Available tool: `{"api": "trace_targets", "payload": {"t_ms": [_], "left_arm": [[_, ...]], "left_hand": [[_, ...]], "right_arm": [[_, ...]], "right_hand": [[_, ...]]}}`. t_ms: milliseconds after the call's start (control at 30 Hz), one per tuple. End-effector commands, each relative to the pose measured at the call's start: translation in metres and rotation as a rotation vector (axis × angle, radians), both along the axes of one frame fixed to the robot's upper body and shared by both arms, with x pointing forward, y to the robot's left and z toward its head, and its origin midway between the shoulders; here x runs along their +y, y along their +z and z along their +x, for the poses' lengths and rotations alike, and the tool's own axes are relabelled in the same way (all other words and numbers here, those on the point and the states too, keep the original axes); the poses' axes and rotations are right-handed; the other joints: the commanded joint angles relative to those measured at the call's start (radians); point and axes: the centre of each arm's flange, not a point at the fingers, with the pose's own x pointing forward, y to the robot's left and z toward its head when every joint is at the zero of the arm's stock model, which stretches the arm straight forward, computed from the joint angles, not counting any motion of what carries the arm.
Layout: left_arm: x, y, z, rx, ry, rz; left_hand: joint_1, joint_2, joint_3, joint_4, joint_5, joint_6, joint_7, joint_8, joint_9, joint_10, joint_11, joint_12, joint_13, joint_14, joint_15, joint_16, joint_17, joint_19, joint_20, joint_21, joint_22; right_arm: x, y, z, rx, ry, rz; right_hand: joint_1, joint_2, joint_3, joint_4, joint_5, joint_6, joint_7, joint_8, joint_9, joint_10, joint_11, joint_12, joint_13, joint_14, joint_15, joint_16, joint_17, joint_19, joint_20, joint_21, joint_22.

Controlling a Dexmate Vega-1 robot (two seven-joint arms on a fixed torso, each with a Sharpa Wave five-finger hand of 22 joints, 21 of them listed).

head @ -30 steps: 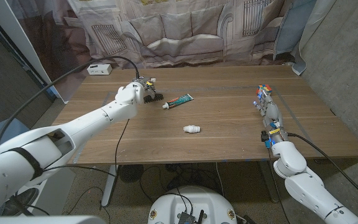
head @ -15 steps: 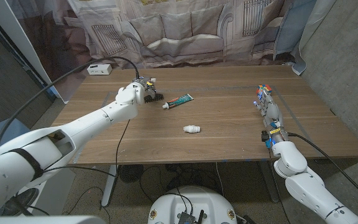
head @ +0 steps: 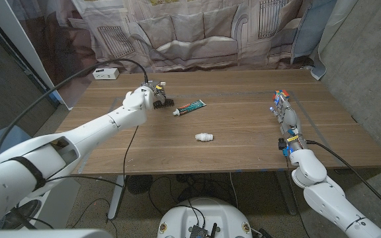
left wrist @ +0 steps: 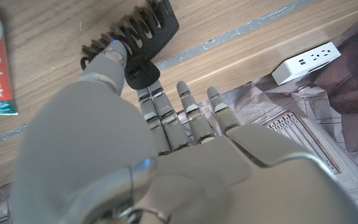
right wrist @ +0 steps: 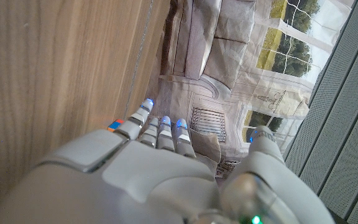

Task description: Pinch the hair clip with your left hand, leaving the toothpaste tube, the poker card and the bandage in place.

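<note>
Presently the left hand sits at the far left of the wooden table, its fingers closed on the hair clip. In the left wrist view the thumb tip and a fingertip pinch the clip's glossy black tab, while the toothed black plastic jaws lie against the wood grain. Just right of it lies the toothpaste tube, flat, red and green with a white cap. Nearer the middle rests the bandage, a small white roll. The right hand stands at the right, fingers extended, grasping nothing.
</note>
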Motion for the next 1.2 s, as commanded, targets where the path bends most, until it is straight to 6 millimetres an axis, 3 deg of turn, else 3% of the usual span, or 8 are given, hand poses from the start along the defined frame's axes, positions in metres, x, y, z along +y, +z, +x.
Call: {"api": "trace_targets", "payload": {"t_ms": [33,733,900,1200], "left_arm": [[-0.002,0.006,-0.005,-0.008,-0.002,0.003],[-0.001,0.012,-0.019,-0.047,-0.022,-0.007],[0.0,0.01,-0.02,-0.052,-0.026,-0.023],[0.001,0.009,-0.023,-0.064,-0.034,-0.038]], "left_hand": [[0.005,0.008,-0.007,0.001,-0.005,0.007,0.002,-0.002,0.003,0.017,-0.007,0.0,0.006,0.008,-0.071,0.004,0.002,0.005,0.011,-0.003,0.002],[0.013,0.016,-0.016,0.001,-0.012,0.043,0.005,0.003,0.005,0.046,-0.009,0.004,0.015,0.014,-0.084,0.0,0.002,0.017,-0.001,-0.002,0.002],[0.015,0.028,-0.025,0.005,-0.015,0.054,0.012,-0.002,0.005,0.059,-0.003,0.002,0.023,0.042,-0.043,0.008,0.004,0.067,0.032,0.012,0.004],[0.033,0.036,-0.03,0.0,-0.018,0.088,0.012,0.003,0.006,0.092,-0.008,0.01,0.032,0.056,-0.045,0.008,0.004,0.089,0.045,0.016,0.007]], "right_arm": [[-0.001,0.001,0.002,-0.007,0.001,0.002],[0.001,0.002,0.001,-0.005,0.006,0.006],[0.002,0.002,0.0,-0.007,0.006,-0.001],[0.002,0.001,-0.002,-0.008,0.005,-0.001]], "right_hand": [[0.012,-0.004,-0.005,-0.001,-0.002,0.006,-0.005,-0.001,0.005,0.003,0.0,-0.002,0.002,0.008,0.006,-0.004,0.004,0.004,0.009,-0.003,0.002],[0.013,-0.003,-0.007,-0.001,-0.002,0.007,-0.004,-0.001,0.005,0.003,0.002,-0.002,0.002,0.006,0.006,-0.005,0.004,0.004,0.009,-0.003,0.002],[0.013,-0.002,-0.007,-0.001,-0.002,0.007,-0.004,-0.001,0.005,0.004,0.001,-0.002,0.002,0.007,0.005,-0.005,0.004,0.004,0.009,-0.003,0.002],[0.014,-0.002,-0.008,-0.001,-0.002,0.006,-0.005,-0.001,0.005,0.004,0.002,-0.002,0.002,0.007,0.006,-0.004,0.004,0.004,0.009,-0.003,0.002]]}}
